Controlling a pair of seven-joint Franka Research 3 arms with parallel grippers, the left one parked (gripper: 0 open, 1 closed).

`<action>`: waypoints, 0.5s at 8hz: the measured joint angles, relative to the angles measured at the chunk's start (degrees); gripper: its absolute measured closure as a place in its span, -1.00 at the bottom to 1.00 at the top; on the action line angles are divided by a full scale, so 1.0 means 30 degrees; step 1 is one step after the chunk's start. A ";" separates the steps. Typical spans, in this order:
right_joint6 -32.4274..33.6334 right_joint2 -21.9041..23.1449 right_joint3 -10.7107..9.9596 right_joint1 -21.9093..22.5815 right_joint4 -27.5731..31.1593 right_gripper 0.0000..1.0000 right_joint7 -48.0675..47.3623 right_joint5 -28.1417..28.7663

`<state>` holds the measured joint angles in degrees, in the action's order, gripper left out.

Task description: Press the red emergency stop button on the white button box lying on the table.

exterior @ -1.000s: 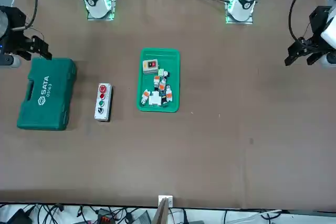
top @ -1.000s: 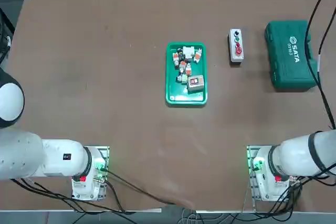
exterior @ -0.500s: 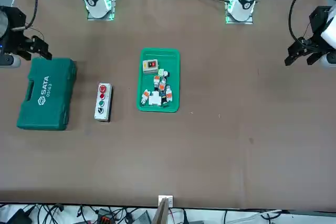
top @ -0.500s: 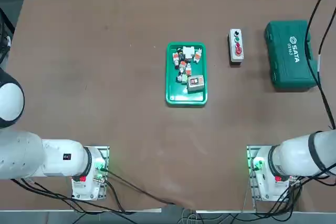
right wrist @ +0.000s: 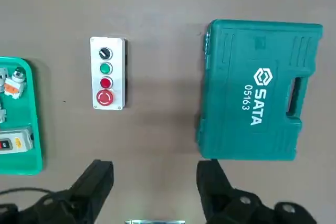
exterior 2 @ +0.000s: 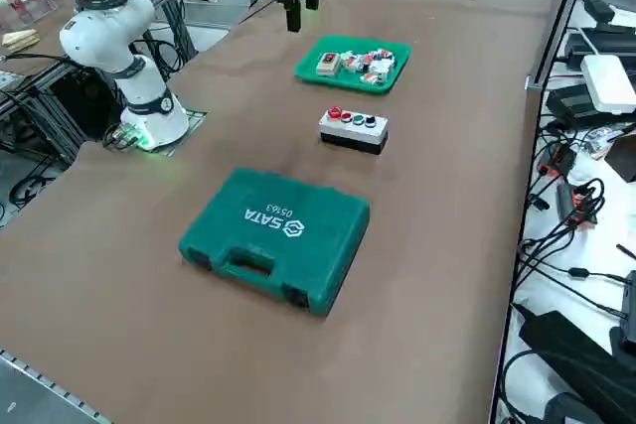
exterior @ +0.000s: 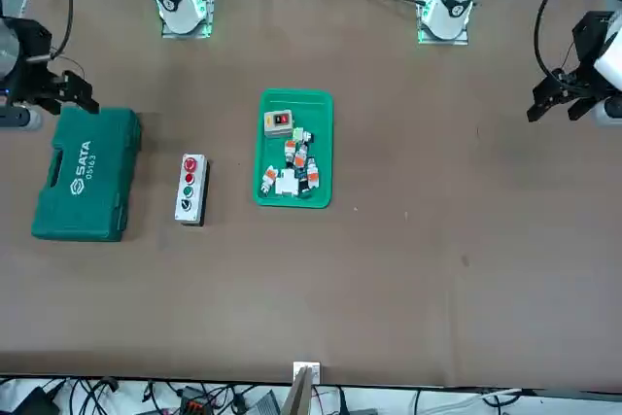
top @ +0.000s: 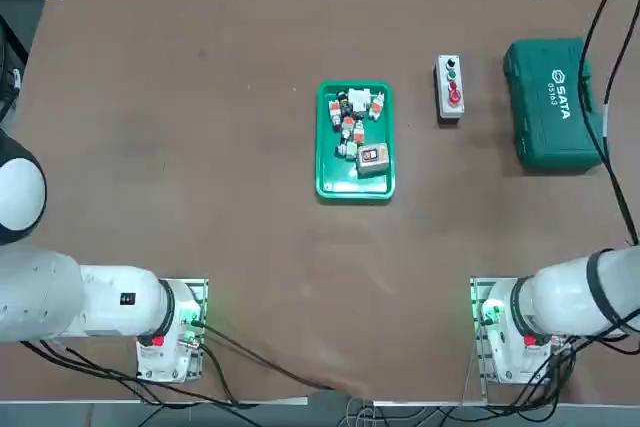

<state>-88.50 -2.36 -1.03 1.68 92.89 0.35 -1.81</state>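
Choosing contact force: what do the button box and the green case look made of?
The white button box looks like matte moulded plastic, its red emergency stop button glossier. The green case seems textured blow-moulded plastic, with ribs and a moulded handle. The right gripper hangs open above the table.

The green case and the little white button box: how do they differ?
The green case is far bigger than the white button box. The case is plain green with white SATA lettering and a handle; the box carries a column of dark, green and red buttons. Both lie flat on the table, apart, untouched by the right gripper.
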 joint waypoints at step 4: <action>0.0618 -0.0735 0.0014 0.0050 -0.0776 0.67 0.0008 0.0000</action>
<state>-86.64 -4.57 -0.99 1.83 90.56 0.38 -1.82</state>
